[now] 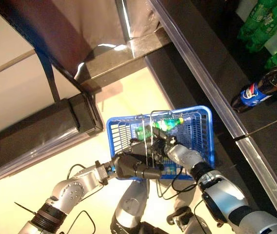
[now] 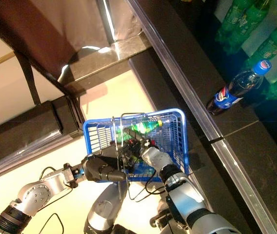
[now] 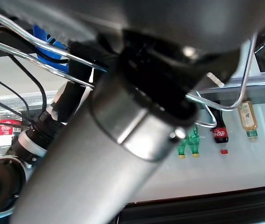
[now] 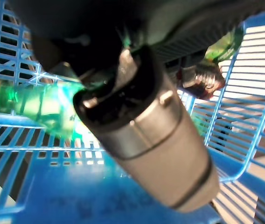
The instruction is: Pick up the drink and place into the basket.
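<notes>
A blue plastic basket (image 1: 203, 127) hangs in front of me. My left hand (image 1: 131, 166) is curled round its wire handles (image 3: 39, 44) at the near rim. A green drink bottle (image 1: 168, 123) with a yellow cap lies inside the basket, cap towards the right. My right hand (image 1: 161, 144) reaches into the basket. In the right wrist view the green bottle (image 4: 34, 109) runs behind the thumb (image 4: 142, 126), and the hand is opening above the basket floor (image 4: 62, 196).
A dark shelf with a silver front rail (image 1: 211, 92) runs along the right. On it lie a cola bottle (image 1: 260, 88) and several green bottles (image 1: 267, 24). A dark counter block (image 1: 41, 131) stands at the left.
</notes>
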Motion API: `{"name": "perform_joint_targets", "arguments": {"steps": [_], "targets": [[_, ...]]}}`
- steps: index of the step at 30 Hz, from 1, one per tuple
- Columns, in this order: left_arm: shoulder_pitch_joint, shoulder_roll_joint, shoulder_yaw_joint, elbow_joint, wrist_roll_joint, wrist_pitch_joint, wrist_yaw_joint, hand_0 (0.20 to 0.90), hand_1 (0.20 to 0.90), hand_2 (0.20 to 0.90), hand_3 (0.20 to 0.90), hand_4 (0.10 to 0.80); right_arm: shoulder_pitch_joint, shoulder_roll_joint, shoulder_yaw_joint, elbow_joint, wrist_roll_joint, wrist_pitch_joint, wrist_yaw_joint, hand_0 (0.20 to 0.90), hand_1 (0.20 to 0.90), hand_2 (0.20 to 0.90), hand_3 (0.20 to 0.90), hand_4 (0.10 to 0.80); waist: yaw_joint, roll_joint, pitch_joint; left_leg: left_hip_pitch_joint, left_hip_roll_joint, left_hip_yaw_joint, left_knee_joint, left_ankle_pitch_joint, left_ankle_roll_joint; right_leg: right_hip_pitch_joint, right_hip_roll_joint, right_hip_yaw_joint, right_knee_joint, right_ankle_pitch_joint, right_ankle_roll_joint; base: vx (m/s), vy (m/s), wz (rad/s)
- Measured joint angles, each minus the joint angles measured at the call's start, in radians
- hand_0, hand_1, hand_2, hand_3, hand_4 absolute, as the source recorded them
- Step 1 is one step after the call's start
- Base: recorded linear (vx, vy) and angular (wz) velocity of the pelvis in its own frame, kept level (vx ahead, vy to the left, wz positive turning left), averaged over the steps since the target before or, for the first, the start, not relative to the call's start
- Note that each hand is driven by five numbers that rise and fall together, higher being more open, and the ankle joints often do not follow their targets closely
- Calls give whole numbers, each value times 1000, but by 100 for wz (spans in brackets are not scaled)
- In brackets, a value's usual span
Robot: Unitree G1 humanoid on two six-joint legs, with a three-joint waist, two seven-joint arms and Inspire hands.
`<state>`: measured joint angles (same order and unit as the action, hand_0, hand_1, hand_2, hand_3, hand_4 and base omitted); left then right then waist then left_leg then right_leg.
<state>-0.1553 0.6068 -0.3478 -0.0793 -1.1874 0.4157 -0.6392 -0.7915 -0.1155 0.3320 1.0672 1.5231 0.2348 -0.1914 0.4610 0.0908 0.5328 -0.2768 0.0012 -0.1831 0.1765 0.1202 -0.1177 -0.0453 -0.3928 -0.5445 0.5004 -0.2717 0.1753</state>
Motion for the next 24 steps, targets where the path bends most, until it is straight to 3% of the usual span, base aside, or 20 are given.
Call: {"name": "perform_joint_targets", "arguments": {"steps": [17, 24], "targets": [[0, -7, 1, 0, -19, -1, 0, 300, 300, 300, 200, 100, 0, -20, 0, 13, -18, -8, 95, 900, 900, 900, 900, 800, -10, -2, 1, -18, 2, 3, 8, 1, 1, -14, 2, 1, 3, 3, 4, 0, 2, 0], [14, -15, 7, 0, -18, -11, 0, 300, 300, 300, 200, 100, 144, -47, 4, -182, -121, -44, 112, 900, 900, 900, 900, 800, -30, -16, 6, -27, 19, 35, 16, -1, 4, -28, 12, 6, 1, 4, 2, -20, -12, -3]]}}
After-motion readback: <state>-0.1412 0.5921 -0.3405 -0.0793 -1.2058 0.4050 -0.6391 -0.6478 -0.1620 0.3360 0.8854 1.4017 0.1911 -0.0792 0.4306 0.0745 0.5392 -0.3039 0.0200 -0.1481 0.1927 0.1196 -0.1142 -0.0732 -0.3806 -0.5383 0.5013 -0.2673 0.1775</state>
